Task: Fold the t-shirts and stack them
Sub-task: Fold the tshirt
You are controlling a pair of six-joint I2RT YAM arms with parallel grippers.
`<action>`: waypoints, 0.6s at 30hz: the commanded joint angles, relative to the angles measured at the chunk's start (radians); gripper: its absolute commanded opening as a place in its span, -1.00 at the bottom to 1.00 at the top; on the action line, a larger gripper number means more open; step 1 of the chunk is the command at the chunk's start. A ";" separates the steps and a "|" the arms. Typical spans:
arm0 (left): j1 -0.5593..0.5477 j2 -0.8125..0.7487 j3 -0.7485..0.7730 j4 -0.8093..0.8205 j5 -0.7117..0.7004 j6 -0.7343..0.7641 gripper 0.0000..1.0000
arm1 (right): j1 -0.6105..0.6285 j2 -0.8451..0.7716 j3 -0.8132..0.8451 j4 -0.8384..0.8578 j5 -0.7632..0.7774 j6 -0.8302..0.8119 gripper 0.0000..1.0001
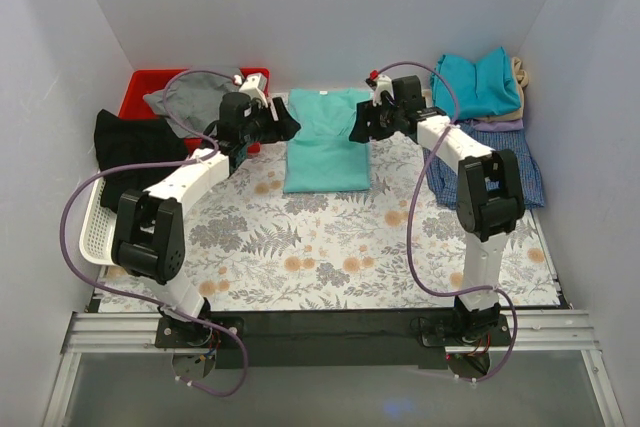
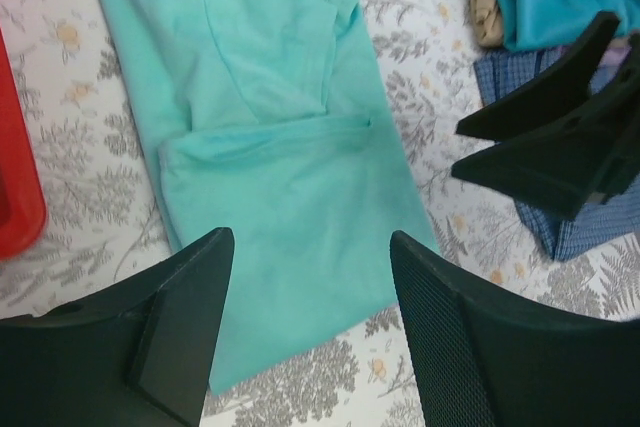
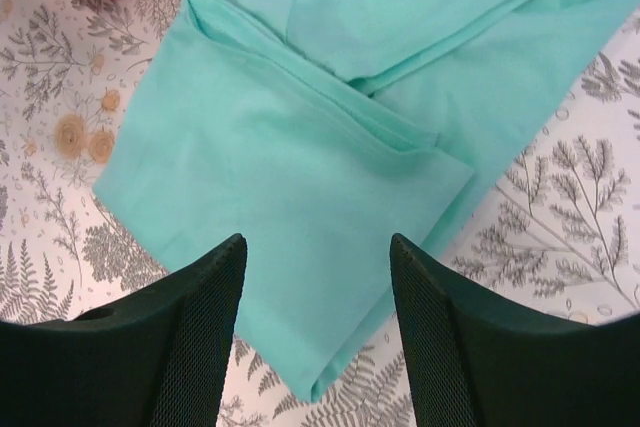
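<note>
Mint-green t-shirt (image 1: 328, 147) — one piece, plain, short-sleeved. It lies flat at the far middle of the counter (image 1: 320, 257), collar toward the back wall. Its sides are turned in, so it forms a narrow oblong. The wrist views show a folded layer lying over the lower panel, its edges not quite square. It sits just right of the red bin (image 1: 140, 87), well apart from the stack, on a floral-print covering.

Left fingers (image 2: 180, 327): black, spread wide, nothing between them. They are at the shirt's left edge, pointing right. The tips do not touch the cloth.

Right fingers (image 3: 190, 337): black, likewise spread and holding nothing. They are at the shirt's right edge, facing the left pair across the cloth.

Stack, far right corner:
- teal-blue t-shirt (image 1: 478, 82), folded, on top
- lavender cloth (image 1: 500, 123), a thin edge showing beneath it
- beige cloth (image 1: 519, 72), showing at the right side
- blue-check shirt (image 1: 500, 167) at the bottom, reaching toward the near side and partly hidden by the right arm

Other items:
- the red bin, in the far left corner, with a grey garment (image 1: 185, 99) draped in it
- black garment (image 1: 135, 147) just in front of the bin, lying partly over a white basket (image 1: 92, 232) at the left edge
- purple cables — one loop hanging from each arm
</note>
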 commanded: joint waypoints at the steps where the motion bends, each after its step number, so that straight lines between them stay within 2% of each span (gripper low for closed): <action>1: -0.002 -0.006 -0.088 -0.094 0.045 -0.035 0.25 | -0.016 -0.060 -0.119 0.014 0.026 0.011 0.32; 4: 0.000 0.010 -0.115 -0.111 0.034 -0.072 0.25 | -0.023 -0.095 -0.182 0.024 0.007 0.029 0.31; 6: 0.000 0.030 -0.112 -0.132 0.025 -0.075 0.43 | -0.027 -0.101 -0.239 0.040 -0.019 0.043 0.30; 10: 0.006 0.069 -0.129 -0.123 0.034 -0.086 0.51 | -0.033 -0.106 -0.301 0.067 -0.045 0.066 0.30; 18: 0.029 0.141 -0.194 -0.063 0.132 -0.140 0.57 | -0.054 -0.083 -0.354 0.096 -0.092 0.121 0.30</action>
